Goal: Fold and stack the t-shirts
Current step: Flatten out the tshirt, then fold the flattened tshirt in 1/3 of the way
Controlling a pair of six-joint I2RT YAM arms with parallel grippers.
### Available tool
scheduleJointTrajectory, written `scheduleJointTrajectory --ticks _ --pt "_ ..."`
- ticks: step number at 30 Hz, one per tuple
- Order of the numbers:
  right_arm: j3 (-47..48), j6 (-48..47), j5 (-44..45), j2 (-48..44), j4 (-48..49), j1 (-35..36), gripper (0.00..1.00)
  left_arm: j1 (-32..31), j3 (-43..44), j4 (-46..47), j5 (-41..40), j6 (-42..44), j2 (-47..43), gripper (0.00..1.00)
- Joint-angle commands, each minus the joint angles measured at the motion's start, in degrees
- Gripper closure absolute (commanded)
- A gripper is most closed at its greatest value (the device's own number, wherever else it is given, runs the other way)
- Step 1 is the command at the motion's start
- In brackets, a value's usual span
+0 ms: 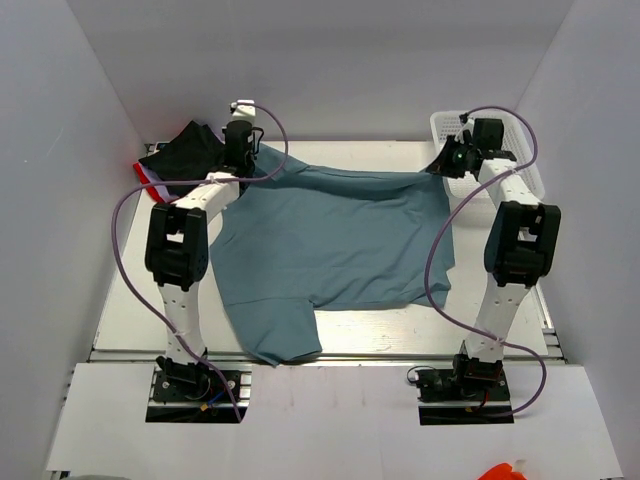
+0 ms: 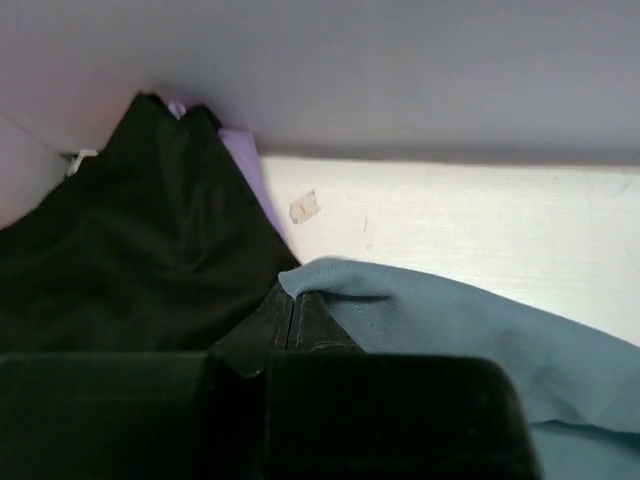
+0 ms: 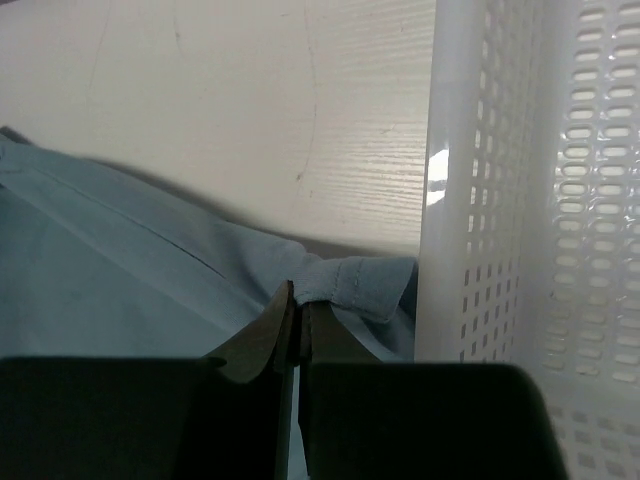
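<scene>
Overhead, I've got the blue-teal shirt [image 1: 340, 240] spread flat on the surface [image 1: 130, 300]. Left wrist: the left gripper [image 2: 292, 318] is pinched on its edge, I think, with the black shirt [image 2: 130, 250] beside it. Right wrist: the right gripper [image 3: 297, 312] clamps the hem, just beside the basket [image 3: 520, 200].

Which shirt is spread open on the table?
The blue-teal shirt, spread across the middle, its far edge pinched by the left tool and the right tool. The black shirt lies bunched in the far left corner.
</scene>
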Motion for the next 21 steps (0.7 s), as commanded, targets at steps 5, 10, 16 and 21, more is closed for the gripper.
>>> scheduleJointTrajectory --ticks 5,10,16,21 --pt "3.94 -1.13 7.77 -2.99 -4.12 0.80 1.00 2.39 -10.60 -5.68 3.55 -8.98 -14.94 1.00" --pt "2.34 -1.13 11.12 -5.54 -6.83 0.54 1.00 2.40 -16.75 -16.49 11.02 -16.79 -20.48 1.00" --pt "3.31 -1.92 12.00 -5.63 -9.83 0.54 1.00 2.40 -21.85 -26.17 14.26 -24.10 -29.17 1.00" --pt "2.96 -3.23 12.27 -6.86 -10.71 0.54 1.00 0.99 -27.74 -30.38 18.42 -28.50 -36.91 1.00"
